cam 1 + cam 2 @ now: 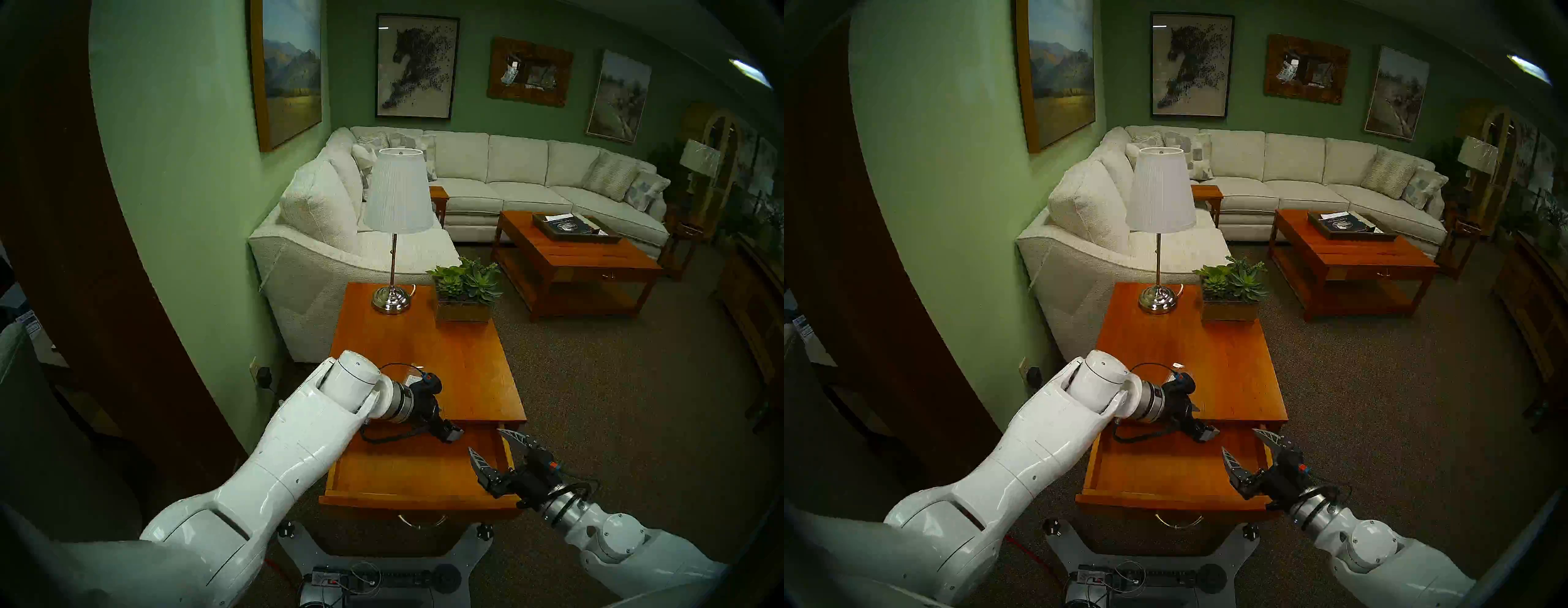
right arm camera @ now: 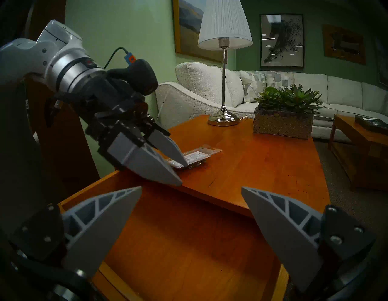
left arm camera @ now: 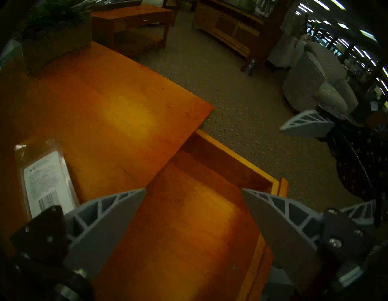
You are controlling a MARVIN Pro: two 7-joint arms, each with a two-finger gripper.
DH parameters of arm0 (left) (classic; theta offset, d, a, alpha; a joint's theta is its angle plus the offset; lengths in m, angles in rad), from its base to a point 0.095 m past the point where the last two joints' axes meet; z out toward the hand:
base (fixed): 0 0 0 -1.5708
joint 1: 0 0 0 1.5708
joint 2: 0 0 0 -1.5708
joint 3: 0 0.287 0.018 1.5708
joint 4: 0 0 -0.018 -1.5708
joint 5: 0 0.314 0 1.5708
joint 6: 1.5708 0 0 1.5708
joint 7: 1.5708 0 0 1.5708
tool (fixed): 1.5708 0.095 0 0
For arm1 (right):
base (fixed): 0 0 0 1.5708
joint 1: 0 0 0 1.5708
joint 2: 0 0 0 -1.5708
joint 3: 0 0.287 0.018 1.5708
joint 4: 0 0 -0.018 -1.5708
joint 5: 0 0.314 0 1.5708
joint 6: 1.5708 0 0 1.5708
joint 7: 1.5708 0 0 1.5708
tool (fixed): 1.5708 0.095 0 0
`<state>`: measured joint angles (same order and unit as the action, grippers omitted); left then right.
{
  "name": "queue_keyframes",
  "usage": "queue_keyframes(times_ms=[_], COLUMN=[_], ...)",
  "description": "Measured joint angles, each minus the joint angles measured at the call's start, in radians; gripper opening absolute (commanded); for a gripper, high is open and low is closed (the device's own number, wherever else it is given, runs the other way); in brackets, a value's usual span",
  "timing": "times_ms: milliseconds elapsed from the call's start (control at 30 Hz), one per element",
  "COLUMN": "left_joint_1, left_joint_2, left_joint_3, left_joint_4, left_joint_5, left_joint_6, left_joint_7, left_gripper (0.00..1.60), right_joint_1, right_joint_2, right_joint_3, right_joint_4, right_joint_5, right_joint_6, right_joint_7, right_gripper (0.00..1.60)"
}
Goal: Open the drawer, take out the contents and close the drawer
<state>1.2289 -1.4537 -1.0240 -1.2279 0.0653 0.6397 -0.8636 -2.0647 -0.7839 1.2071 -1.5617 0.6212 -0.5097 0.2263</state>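
The orange-brown drawer [image 1: 407, 471] of the end table [image 1: 445, 365] is pulled out, its silver handle [image 1: 422, 521] facing me and its floor [image 3: 189, 231] bare. The contents, a clear packet with a white label [image 3: 47, 180], lie flat on the table top [image 2: 196, 157], just behind my left gripper. My left gripper [image 1: 454, 434] hangs over the table's front edge, tilted down, open and holding nothing [image 3: 193, 190]. My right gripper [image 1: 484, 439] hovers over the drawer's right side, open and holding nothing [image 2: 191, 187].
A lamp [image 1: 396, 237] and a succulent planter [image 1: 464, 293] stand at the far end of the table top. A white sofa [image 1: 318, 237] is behind, a green wall on the left, a coffee table [image 1: 572, 259] across the carpet. My base [image 1: 382, 573] sits under the drawer front.
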Motion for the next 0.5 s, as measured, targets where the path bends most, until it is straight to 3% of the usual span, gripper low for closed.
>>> queue_keyframes(times_ms=[500], left_joint_1=[0.115], left_joint_2=[0.167], left_joint_3=[0.012], left_joint_4=[-0.181], left_joint_5=[-0.006], left_joint_6=[-0.018], left_joint_7=[-0.135], left_gripper=[1.60], right_joint_1=[0.000], right_joint_2=[0.000], right_joint_3=[-0.002], right_joint_4=[0.004], right_joint_5=[0.000], right_joint_6=[0.000], right_joint_7=[0.000], right_gripper=[1.60])
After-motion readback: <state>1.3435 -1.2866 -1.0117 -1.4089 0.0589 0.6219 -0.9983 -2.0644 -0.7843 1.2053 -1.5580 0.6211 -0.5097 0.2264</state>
